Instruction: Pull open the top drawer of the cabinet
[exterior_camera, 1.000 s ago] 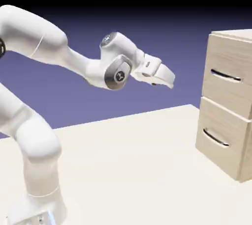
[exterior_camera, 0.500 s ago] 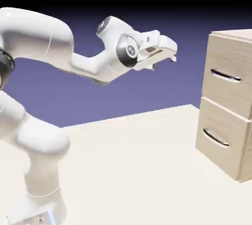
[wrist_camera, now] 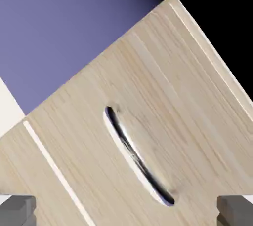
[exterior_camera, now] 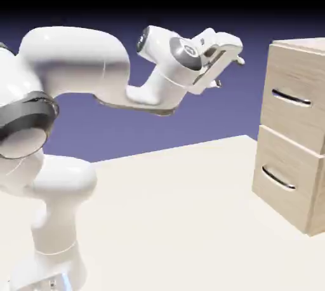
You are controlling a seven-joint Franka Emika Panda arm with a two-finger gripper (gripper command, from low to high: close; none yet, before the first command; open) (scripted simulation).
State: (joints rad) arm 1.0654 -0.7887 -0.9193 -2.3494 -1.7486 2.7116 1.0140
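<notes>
The cabinet (exterior_camera: 298,137) stands at the exterior view's right, pale wood grain, with two stacked drawers. Its top drawer (exterior_camera: 287,81) sits flush with the cabinet body and carries a slim silver bar handle (exterior_camera: 291,98). My gripper (exterior_camera: 230,72) hangs in the air to the left of the cabinet, a little above handle height and well apart from it, open and empty. In the hand view the top drawer (wrist_camera: 163,92) fills the picture, rolled diagonally. Its handle (wrist_camera: 138,157) lies between and above my two grey fingertips (wrist_camera: 18,210).
The lower drawer (exterior_camera: 282,156) with its own handle (exterior_camera: 278,178) sits under the top one. A thin seam (wrist_camera: 54,168) marks the split between them in the hand view. The cream table (exterior_camera: 178,220) spreads between the robot base and the cabinet.
The arm swung up and to the right, toward the cabinet. The hand rose and turned its fingers toward the drawer front. The jaws stayed open.
</notes>
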